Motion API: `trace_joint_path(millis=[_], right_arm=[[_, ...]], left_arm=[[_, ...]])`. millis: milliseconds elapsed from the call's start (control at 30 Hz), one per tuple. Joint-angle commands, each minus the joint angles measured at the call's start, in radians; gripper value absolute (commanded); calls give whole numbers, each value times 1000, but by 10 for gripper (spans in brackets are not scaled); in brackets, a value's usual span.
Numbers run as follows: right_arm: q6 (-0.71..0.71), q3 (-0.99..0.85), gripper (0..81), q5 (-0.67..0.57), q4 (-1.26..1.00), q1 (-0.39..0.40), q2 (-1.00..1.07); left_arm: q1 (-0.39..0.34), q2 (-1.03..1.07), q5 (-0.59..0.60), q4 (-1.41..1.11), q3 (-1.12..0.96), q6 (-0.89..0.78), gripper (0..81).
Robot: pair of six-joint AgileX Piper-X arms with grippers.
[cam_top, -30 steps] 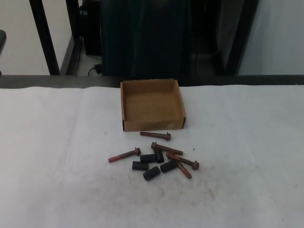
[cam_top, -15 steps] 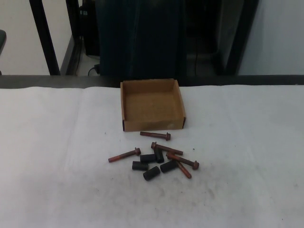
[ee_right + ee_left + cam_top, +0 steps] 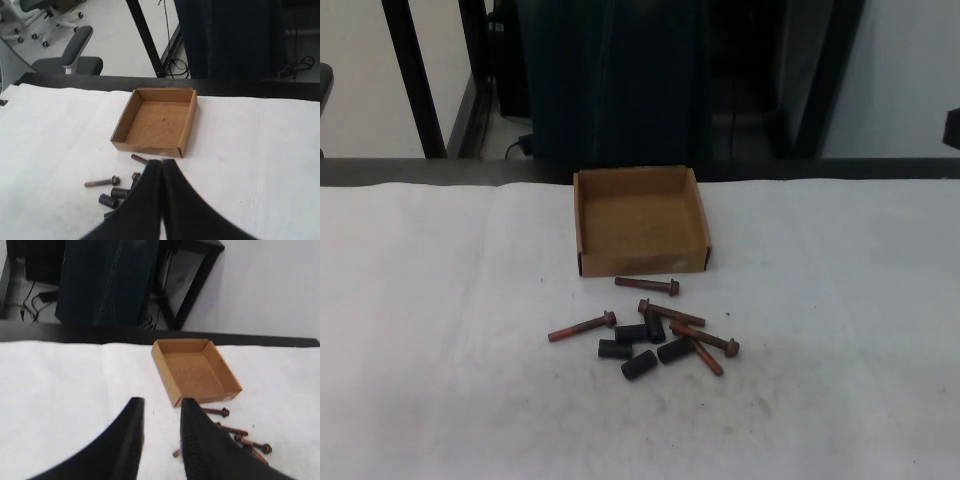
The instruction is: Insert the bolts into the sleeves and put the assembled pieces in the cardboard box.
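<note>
Left gripper (image 3: 161,402): you're looking at two matte black fingers (image 3: 131,440), broad at the base and curving up to blunt tips.
Left inner face: you can see fine ribbing along one finger's gripping side.
Right gripper (image 3: 161,163): your view gives two smooth black fingers (image 3: 145,200), tapering to narrow tips.

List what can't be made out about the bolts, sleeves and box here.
- High view: the sleeves are too small to show their bores.
- High view: a dark shape is cut off by the right edge.
- Left wrist view: the left gripper covers the sleeves and some bolts.
- Right wrist view: the right gripper hides part of both.
</note>
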Motion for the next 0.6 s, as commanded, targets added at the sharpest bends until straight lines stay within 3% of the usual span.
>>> trace_joint_path(millis=[0, 100, 233, 300, 467, 567], right_arm=[[-57, -32, 1, -51, 55, -5, 26], [-86, -34, 78, -90, 83, -5, 53], [-95, -34, 404, -141, 108, 2, 111], [-130, -34, 489, -176, 114, 14, 149], [-252, -34, 365, -202, 113, 79, 245], [-294, -34, 351, -202, 113, 124, 303]], left_arm=[[-2, -1, -14, 76, -3, 19, 302], [-29, -1, -10, 114, -3, 49, 306], [-115, 2, -5, 174, -3, 139, 306], [-167, 10, -16, 205, -3, 168, 306], [-307, 61, -71, 252, 0, 229, 306], [-385, 102, -119, 251, 0, 230, 306]])
